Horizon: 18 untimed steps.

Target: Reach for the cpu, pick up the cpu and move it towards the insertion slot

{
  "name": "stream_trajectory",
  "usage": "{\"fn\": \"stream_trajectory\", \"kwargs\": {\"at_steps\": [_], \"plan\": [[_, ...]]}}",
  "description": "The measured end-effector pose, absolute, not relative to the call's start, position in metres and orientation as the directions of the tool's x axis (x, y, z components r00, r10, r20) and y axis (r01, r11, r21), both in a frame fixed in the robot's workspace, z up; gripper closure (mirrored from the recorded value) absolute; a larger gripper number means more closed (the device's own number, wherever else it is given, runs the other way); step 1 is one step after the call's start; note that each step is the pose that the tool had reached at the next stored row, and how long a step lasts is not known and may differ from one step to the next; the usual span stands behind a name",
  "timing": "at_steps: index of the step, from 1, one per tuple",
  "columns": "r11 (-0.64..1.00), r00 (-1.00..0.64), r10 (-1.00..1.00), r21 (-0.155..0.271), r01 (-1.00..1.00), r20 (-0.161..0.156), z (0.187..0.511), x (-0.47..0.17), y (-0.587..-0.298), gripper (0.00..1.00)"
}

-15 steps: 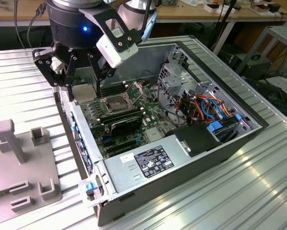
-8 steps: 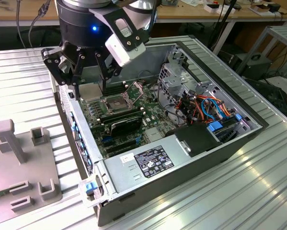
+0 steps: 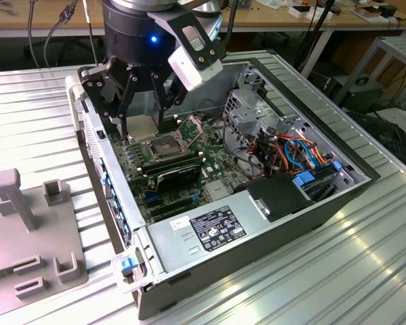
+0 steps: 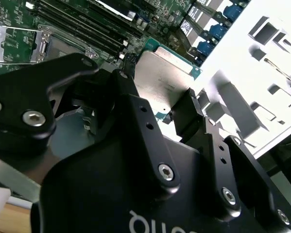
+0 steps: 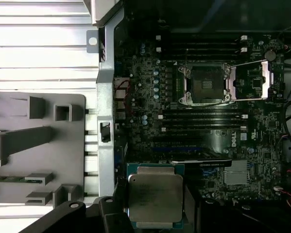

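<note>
— Grey is the fixture plate [image 3: 13, 237] at the exterior view's left, lying on the ribbed metal table [image 3: 365, 271]; what stands beside it?

— Just beside it is the open computer case [image 3: 257, 203], with the green motherboard [image 3: 189, 169] inside; the gripper [image 3: 138, 112] hangs over the board's far end, near the case wall.

— What does the gripper carry?

— Its black fingers [image 4: 186, 116] are pinched on the cpu [image 4: 164, 80]; in the second wrist view one finger presses on the edge of the pale silver plate; in the first wrist view the cpu [image 5: 155, 196] sits between the dark finger parts, with a green rim around the metal top, held flat over the board.

— And where is the insertion slot?

— In the exterior view the insertion slot [image 3: 163, 144] lies on the board just below the fingers, its dark centre uncovered; in the first wrist view the insertion slot [image 5: 206, 85] has a silver frame, and its metal flap [image 5: 254, 80] is swung open to one side; the cpu is apart from it, with long black memory slots [image 5: 203, 116] between them.

— More to the exterior view's right?

— A grey power supply box [image 3: 209, 230] with a label at the near edge; coloured cables [image 3: 297, 152] at the far right of the case.
</note>
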<state>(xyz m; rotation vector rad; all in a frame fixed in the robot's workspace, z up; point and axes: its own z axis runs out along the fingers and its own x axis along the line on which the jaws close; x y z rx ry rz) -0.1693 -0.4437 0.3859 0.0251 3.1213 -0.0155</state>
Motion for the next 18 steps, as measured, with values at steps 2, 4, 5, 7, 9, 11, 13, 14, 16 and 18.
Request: {"fn": "stream_trajectory", "kwargs": {"at_steps": [2, 4, 5, 7, 9, 11, 13, 14, 16, 18], "plan": [[1.000, -1.000, 0.016, -0.010, 0.016, -0.020, 0.386, -0.166, -0.444, 0.45], [1.000, -1.000, 0.016, -0.010, 0.016, -0.020, 0.386, -0.164, -0.444, 0.45], [1.000, -1.000, 0.016, -0.010, 0.016, -0.020, 0.386, -0.161, -0.444, 0.45], [1.000, -1.000, 0.016, -0.010, 0.016, -0.020, 0.386, -0.158, -0.444, 0.45], [1.000, -1.000, 0.016, -0.010, 0.016, -0.020, 0.386, -0.152, -0.444, 0.45], [1.000, -1.000, 0.016, -0.010, 0.016, -0.020, 0.386, -0.149, -0.444, 0.45], [1.000, -1.000, 0.016, -0.010, 0.016, -0.020, 0.386, -0.145, -0.444, 0.45], [1.000, -1.000, 0.016, -0.010, 0.016, -0.020, 0.386, -0.144, -0.444, 0.45], [1.000, -1.000, 0.016, -0.010, 0.016, -0.020, 0.386, -0.141, -0.444, 0.45], [1.000, -1.000, 0.016, -0.010, 0.016, -0.020, 0.386, -0.138, -0.444, 0.45]]}}
